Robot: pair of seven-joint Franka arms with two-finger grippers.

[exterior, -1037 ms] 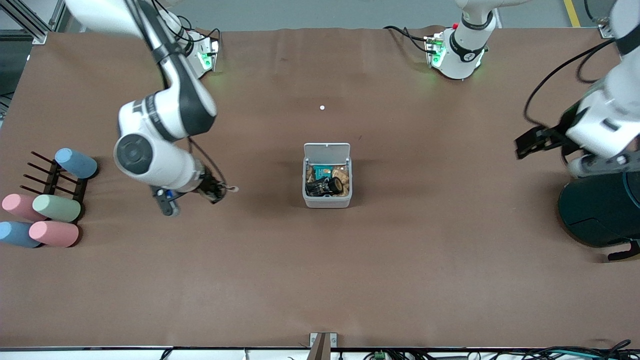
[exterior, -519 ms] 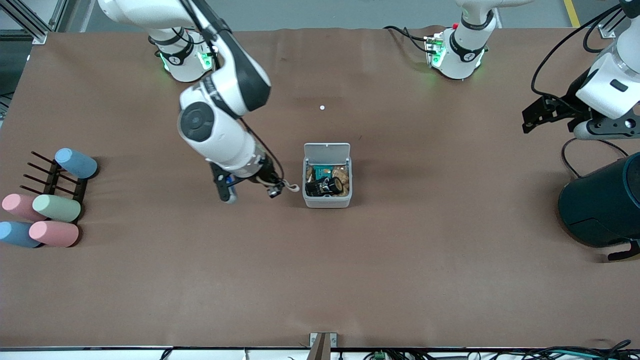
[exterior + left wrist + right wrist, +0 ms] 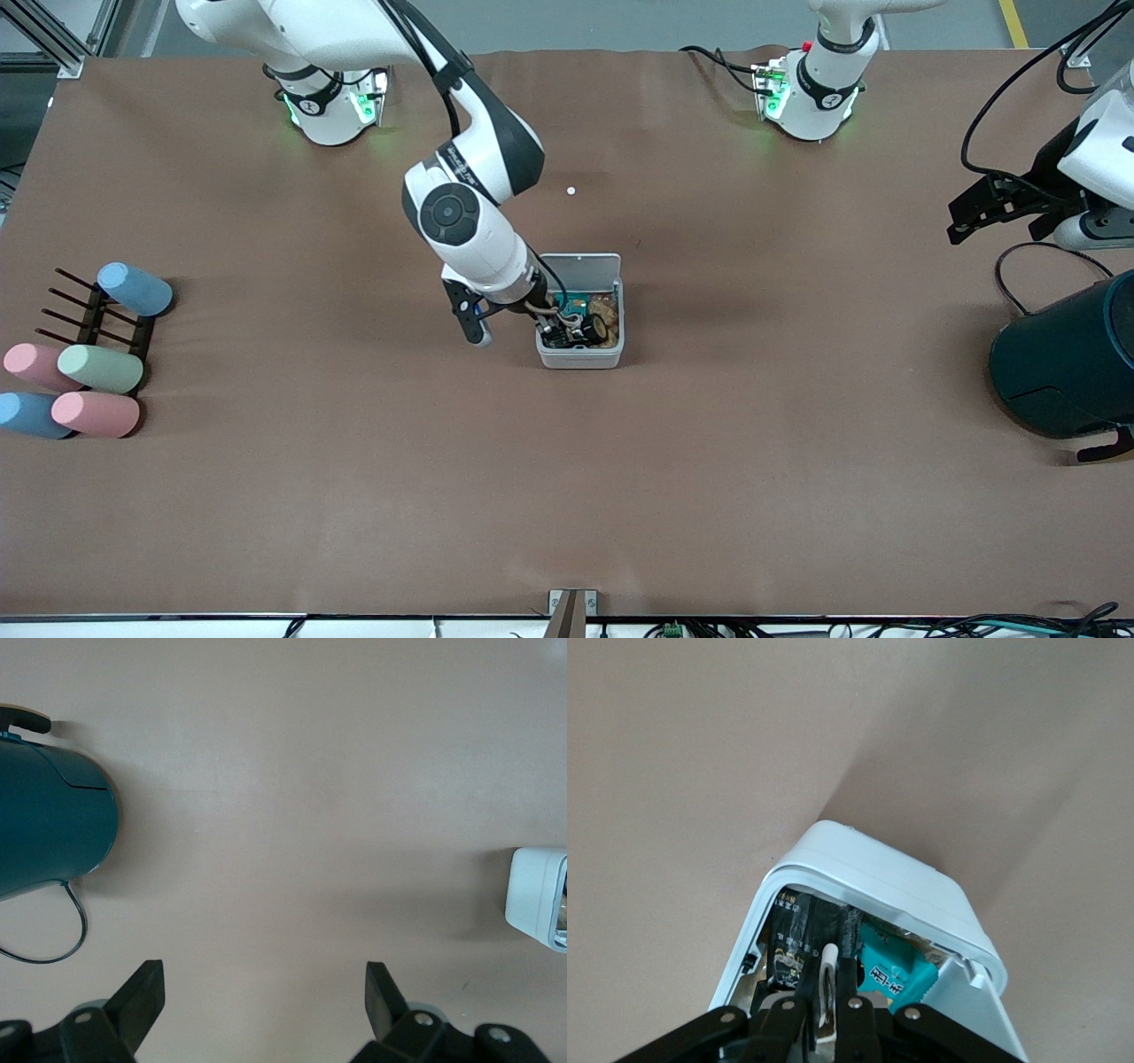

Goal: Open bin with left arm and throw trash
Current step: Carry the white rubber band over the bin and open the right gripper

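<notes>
The white bin (image 3: 580, 359) stands mid-table with its lid (image 3: 580, 266) tipped back. Inside lie a crumpled black wrapper (image 3: 558, 335), a dark tape roll (image 3: 594, 330) and a teal packet (image 3: 576, 306). My right gripper (image 3: 551, 312) hangs over the bin's open mouth, on the side toward the right arm's end. In the right wrist view it (image 3: 830, 967) is shut on the beige rubber band (image 3: 829, 952), above the black wrapper (image 3: 788, 939) and the bin's rim (image 3: 877, 864). My left gripper (image 3: 961, 217) waits open and empty (image 3: 263, 979) over bare table at the left arm's end.
A large dark teal cylinder (image 3: 1063, 363) stands at the left arm's end, under the left arm, and shows in the left wrist view (image 3: 49, 819). A rack with pastel cylinders (image 3: 89, 354) sits at the right arm's end. A tiny white dot (image 3: 570, 190) lies farther from the camera than the bin.
My right arm has swung from the right arm's end to over the bin, carrying the rubber band. The left gripper has drifted outward, off the teal cylinder.
</notes>
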